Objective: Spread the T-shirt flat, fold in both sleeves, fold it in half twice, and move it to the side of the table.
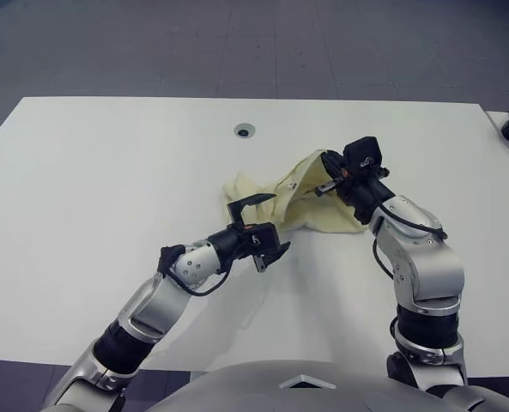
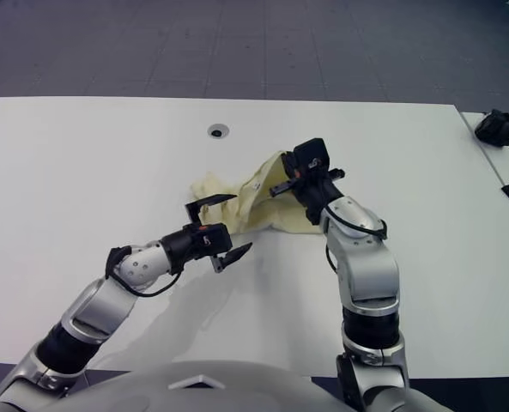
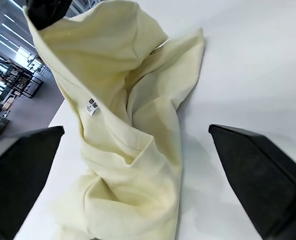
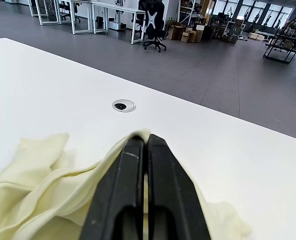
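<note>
- The left gripper [image 1: 265, 229] is being held low over the white table [image 1: 91, 189], on the near side of the cloth. Its two fingers are being kept wide apart, with nothing between them.
- The T-shirt [image 1: 316, 211], pale yellow, is lying crumpled near the middle of the table, a little to the right side. Its near edge is being shown just beside the spread fingers of the left gripper; whether it is being touched by them cannot be told.
- A small white label [image 3: 91, 106] is being shown on the inner side of the fabric, in the left wrist view.
- One part of the T-shirt is being lifted off the table by the right gripper [image 4: 146, 150]. Its fingers are being pressed together, with a fold of the cloth being pinched between them, and the fabric is hanging down from there to the rest of the heap.
- A round hole with a metal ring [image 1: 245, 130] is being seen in the table, beyond the T-shirt and apart from it.
- A dark object [image 2: 499, 127] is lying far to the right, on a neighbouring surface.
- The grey floor [image 1: 237, 43] is being seen behind the far edge of the table.
</note>
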### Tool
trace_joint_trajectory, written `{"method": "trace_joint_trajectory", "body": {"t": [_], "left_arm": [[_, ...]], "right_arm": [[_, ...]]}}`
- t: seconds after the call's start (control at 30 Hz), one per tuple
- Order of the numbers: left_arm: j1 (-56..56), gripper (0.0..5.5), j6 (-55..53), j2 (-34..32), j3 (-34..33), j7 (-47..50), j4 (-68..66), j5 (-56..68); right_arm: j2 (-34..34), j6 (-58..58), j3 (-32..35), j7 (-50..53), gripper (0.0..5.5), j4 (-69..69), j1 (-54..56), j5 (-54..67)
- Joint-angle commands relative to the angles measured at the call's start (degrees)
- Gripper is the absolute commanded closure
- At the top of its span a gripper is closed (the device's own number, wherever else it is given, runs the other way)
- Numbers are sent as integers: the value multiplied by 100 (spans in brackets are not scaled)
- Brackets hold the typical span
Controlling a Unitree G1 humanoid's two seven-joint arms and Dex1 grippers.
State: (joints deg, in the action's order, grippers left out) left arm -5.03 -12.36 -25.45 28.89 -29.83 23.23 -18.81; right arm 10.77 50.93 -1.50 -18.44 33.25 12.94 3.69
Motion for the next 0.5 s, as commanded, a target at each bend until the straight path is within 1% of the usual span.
{"method": "trace_joint_trajectory", "body": {"t": [0.03,0.1,0.13,0.17,0.23,0.27,0.33,0.5], "left_arm": [[-3,10,-97,114,-107,188,-205,-168],[29,10,-86,118,-123,201,-296,-197],[49,30,-80,109,-119,195,-343,-218],[77,34,-76,125,-123,200,-381,-211],[112,71,-84,178,-130,236,-422,-217],[115,76,-92,202,-137,258,-432,-234],[92,120,-101,262,-183,333,-446,-282],[-37,203,33,400,-392,565,-464,-266]], "right_arm": [[5,381,141,107,548,335,113,187],[9,521,215,150,548,439,163,263],[3,584,241,172,550,470,206,300],[-5,641,263,200,550,503,249,341],[-23,740,286,248,550,559,333,410],[-30,780,290,269,550,587,360,439],[-31,852,290,316,550,639,379,496],[60,955,245,386,550,796,282,600]]}}
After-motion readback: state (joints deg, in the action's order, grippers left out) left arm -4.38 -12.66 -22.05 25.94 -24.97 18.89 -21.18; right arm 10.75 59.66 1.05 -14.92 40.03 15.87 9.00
